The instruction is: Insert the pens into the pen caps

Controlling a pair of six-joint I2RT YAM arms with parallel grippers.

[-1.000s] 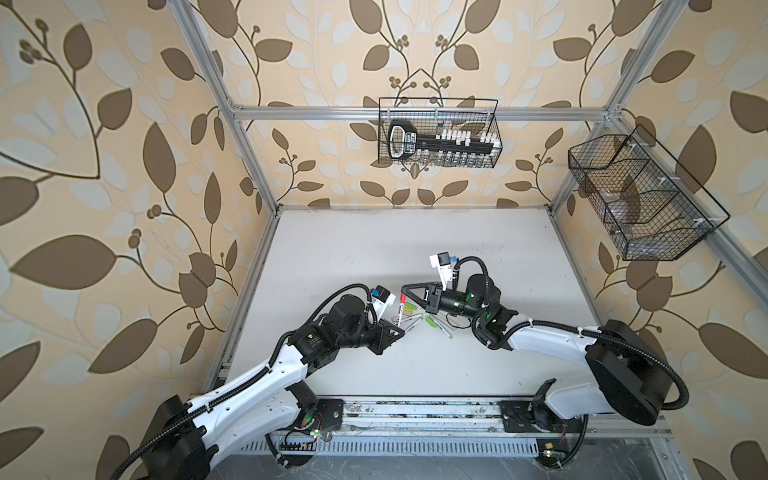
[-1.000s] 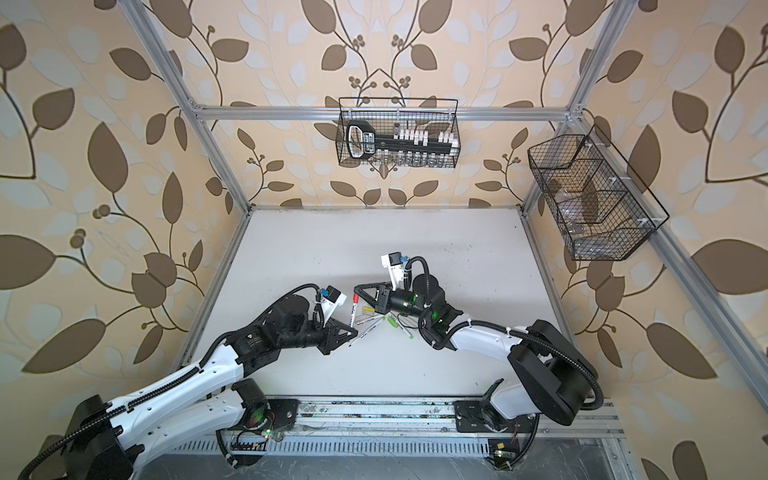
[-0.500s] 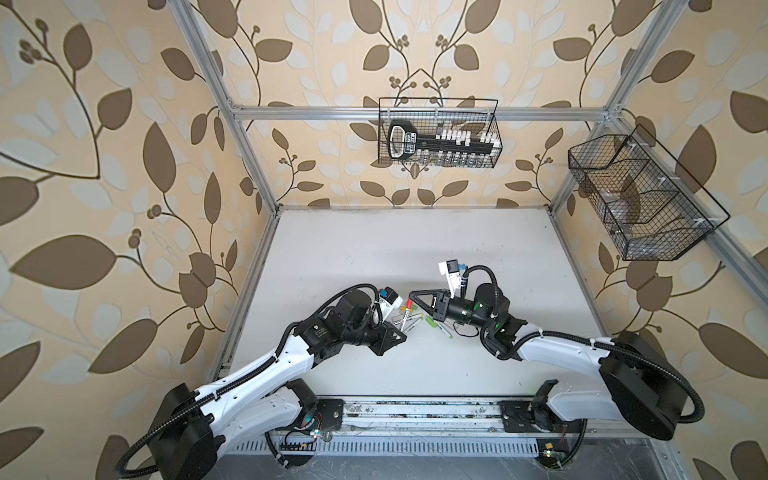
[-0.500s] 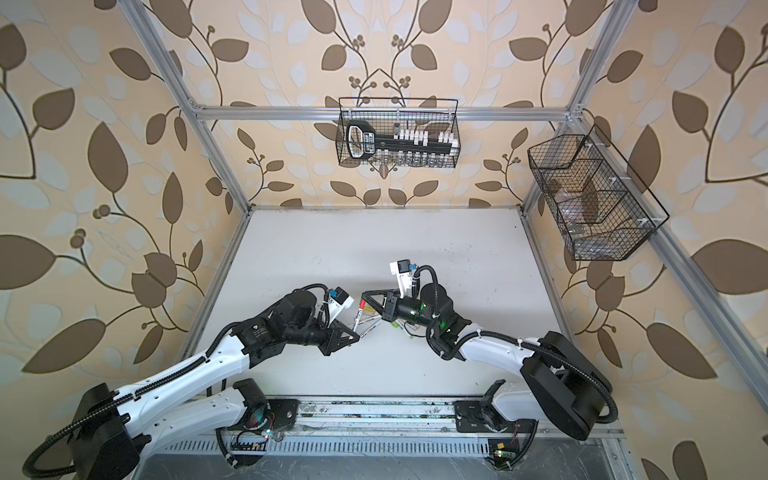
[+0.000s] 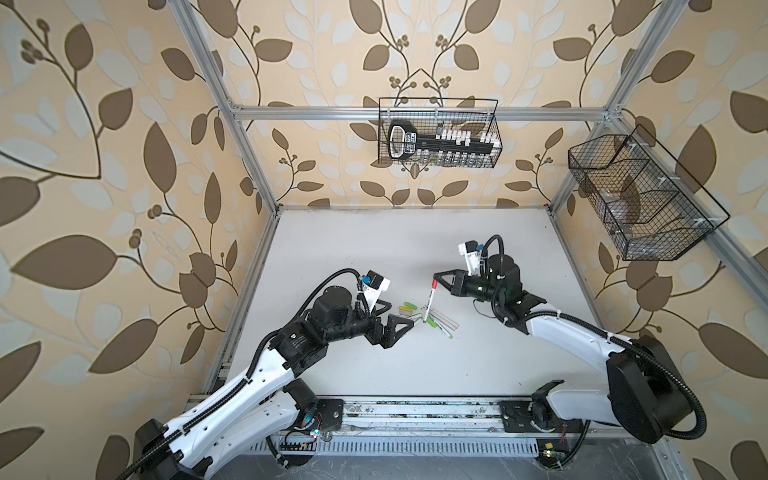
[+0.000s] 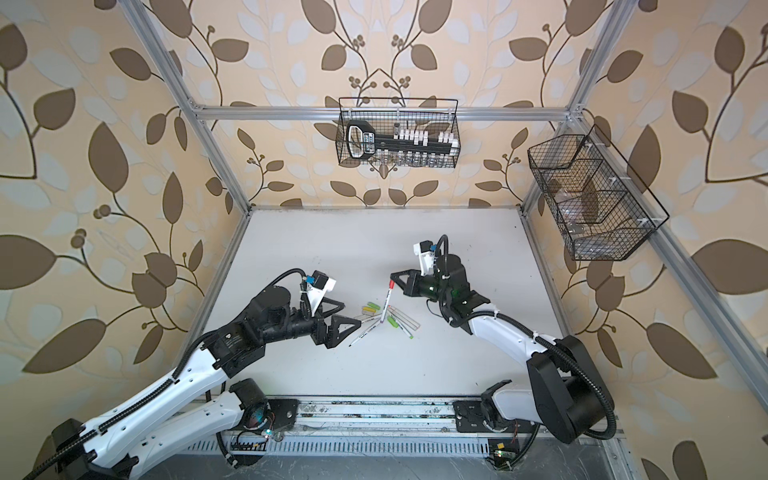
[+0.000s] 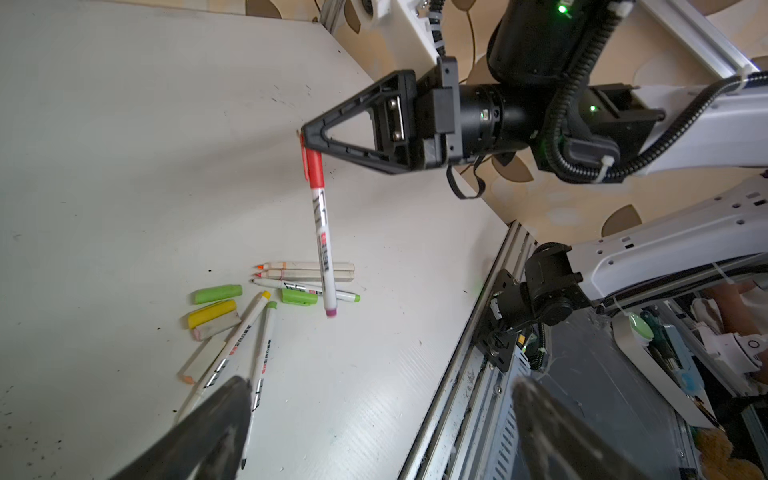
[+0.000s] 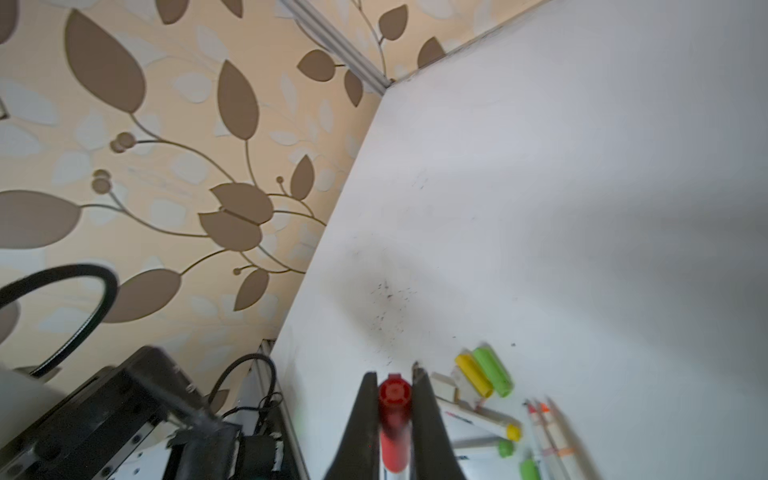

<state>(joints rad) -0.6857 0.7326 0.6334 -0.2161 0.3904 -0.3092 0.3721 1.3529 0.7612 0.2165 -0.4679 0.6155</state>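
Right gripper [image 7: 305, 135] is clamped on the red cap end of the red pen [image 7: 323, 232], which hangs tilted over the pile. Can't tell if its lower end touches the tabletop [image 5: 374, 241]. Left gripper [image 6: 351, 314] stands wide with nothing in it, just beside the pile, tips near two white pens [image 7: 249, 332].

In the left wrist view the hanging pen crosses two orange pens [image 7: 291, 270] lying side by side. Green caps [image 7: 216, 294], a yellow cap [image 7: 212, 313] and a whitish cap [image 7: 218, 327] lie loose alongside.

Back basket [image 5: 436, 99] on the far wall holds a black tool [image 5: 401, 139] and white blocks [image 5: 455, 136]. Side basket [image 5: 648, 245]: contents too dim to tell.
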